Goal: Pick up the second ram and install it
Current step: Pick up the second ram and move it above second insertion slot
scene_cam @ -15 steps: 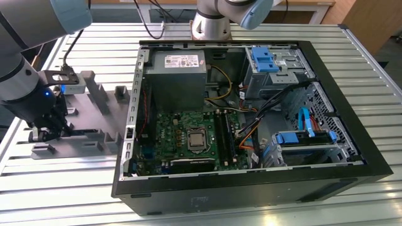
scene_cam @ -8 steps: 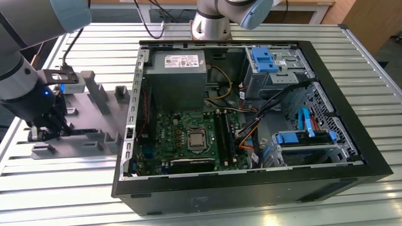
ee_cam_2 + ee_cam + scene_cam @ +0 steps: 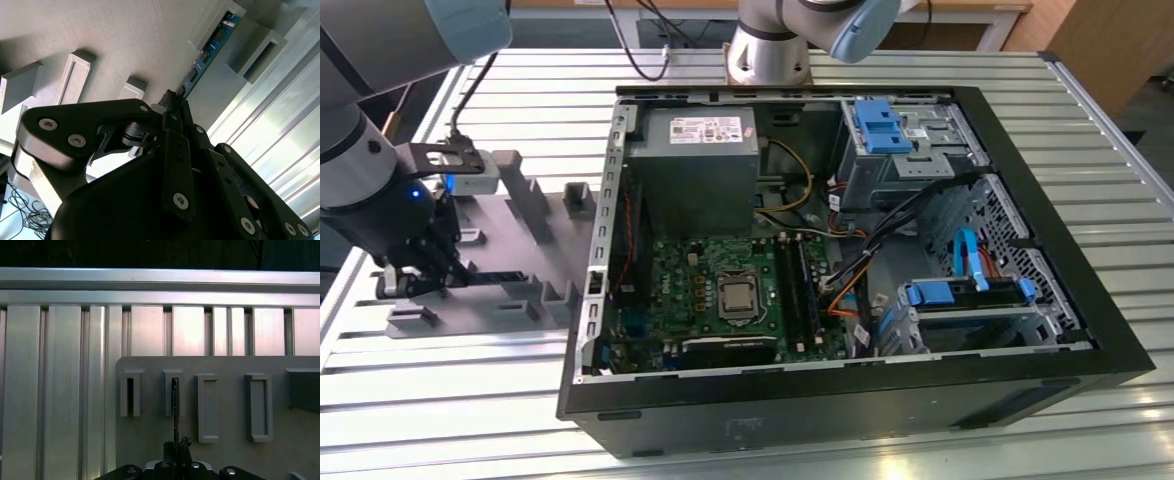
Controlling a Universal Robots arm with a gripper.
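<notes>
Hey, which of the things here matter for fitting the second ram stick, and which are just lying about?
For the job:
second ram
gripper, shut on it
grey holder tray
black motherboard slots

Just lying about:
power supply
processor socket
blue drive brackets

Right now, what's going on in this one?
The arm's gripper is closed on the second ram, a blue memory stick standing on edge in a slot of the grey holder tray, beside the open computer case. The stick sits in the tray, not yet installed.
</notes>
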